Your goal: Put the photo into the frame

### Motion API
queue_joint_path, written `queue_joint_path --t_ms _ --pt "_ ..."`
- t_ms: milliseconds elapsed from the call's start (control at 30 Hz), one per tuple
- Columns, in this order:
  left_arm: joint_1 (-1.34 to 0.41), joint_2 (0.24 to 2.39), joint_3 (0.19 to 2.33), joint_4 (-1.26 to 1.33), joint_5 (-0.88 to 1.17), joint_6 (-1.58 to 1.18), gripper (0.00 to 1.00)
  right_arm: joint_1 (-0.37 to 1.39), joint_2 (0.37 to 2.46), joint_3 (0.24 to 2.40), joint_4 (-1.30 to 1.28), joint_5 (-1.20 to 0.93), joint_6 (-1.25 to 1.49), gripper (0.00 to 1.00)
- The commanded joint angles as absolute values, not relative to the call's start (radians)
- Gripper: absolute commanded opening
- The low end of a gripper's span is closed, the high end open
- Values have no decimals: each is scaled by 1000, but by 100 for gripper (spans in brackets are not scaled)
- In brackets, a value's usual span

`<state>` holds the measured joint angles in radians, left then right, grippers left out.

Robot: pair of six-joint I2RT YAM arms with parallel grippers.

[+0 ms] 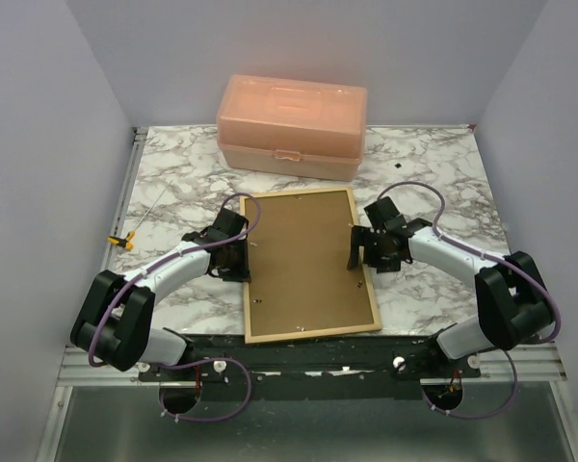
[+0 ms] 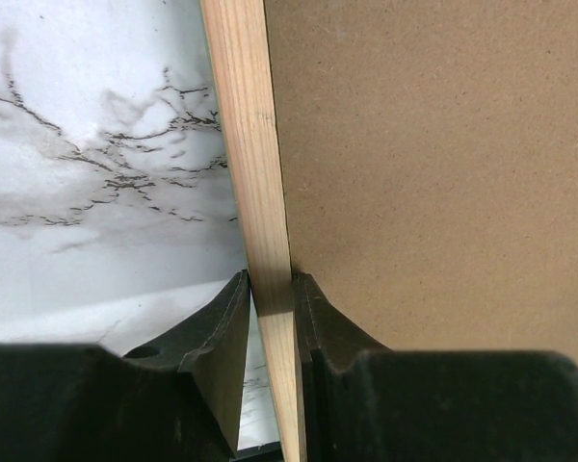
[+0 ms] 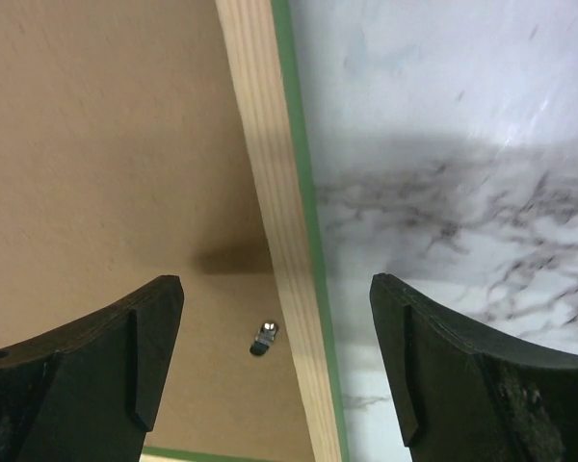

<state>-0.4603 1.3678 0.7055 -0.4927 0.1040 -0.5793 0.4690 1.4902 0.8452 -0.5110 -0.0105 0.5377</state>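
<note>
One rail of the frame (image 2: 249, 144) is sitting clamped in the left gripper (image 2: 272, 289); the right gripper (image 3: 275, 281) is straddling another, spread apart.

lab enclosure: white walls (image 1: 39, 144), marble-print tabletop (image 1: 433, 183)

Box (image 1: 292, 125): peach plastic, lid closed, far edge of table.
Table (image 1: 433, 183): white marble pattern.
Backing board (image 1: 308, 260): plain brown, flat, mid-table.

Left gripper (image 2: 272, 289) seemingly pinched near-shut, right gripper (image 3: 277, 284) jaws wide apart, both turned inward.
</note>
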Motion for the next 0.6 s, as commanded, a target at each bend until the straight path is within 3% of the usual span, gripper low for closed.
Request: queue_joint_path --t_ms 0,133,367,567 --pt "-468 1382 706 -451 160 -576 22 506 1443 780 -556 -52 582 83" --pt "-467 1381 701 -445 161 -577 22 518 1430 733 -545 -60 594 69" --pt "-468 1381 699 -448 161 -578 22 554 1450 737 -581 -28 592 54" --pt "-468 1382 701 -451 162 -578 22 607 1460 763 -637 -4 598 26"
